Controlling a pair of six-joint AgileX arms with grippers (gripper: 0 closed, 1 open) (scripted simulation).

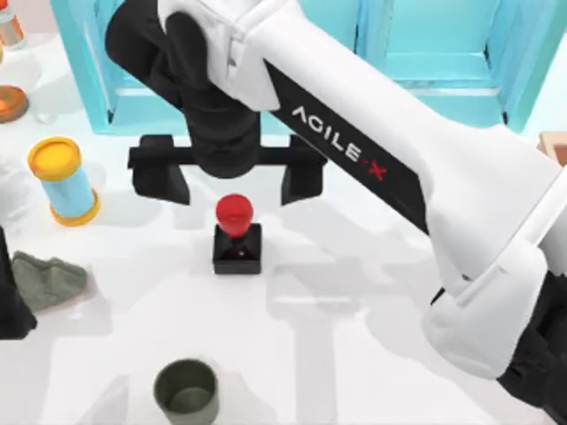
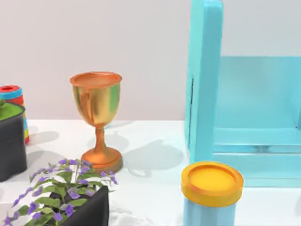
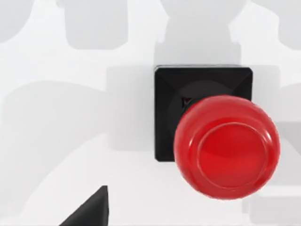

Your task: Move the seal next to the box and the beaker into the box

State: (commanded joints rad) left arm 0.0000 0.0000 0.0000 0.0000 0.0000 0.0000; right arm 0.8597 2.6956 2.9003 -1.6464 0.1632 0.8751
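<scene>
The seal [image 1: 236, 232], a black square base with a glossy red knob, stands upright on the white table left of centre. My right gripper [image 1: 230, 180] hangs open just behind and above it, one black finger on each side and nothing between them. The right wrist view looks straight down on the seal [image 3: 225, 146], with one fingertip [image 3: 89, 212] at the frame's edge. The olive-grey beaker [image 1: 186, 391] stands upright near the front edge, apart from the gripper. A tan corner of the box [image 1: 555, 146] shows at the right edge. My left arm [image 1: 11, 292] is parked at the left edge.
A turquoise shelf unit [image 1: 425, 71] spans the back. A blue cylinder with yellow ends [image 1: 64, 181] stands at the left, a grey-green lump [image 1: 49, 279] in front of it. The left wrist view shows a gold goblet [image 2: 96, 117] and a potted plant [image 2: 70, 197].
</scene>
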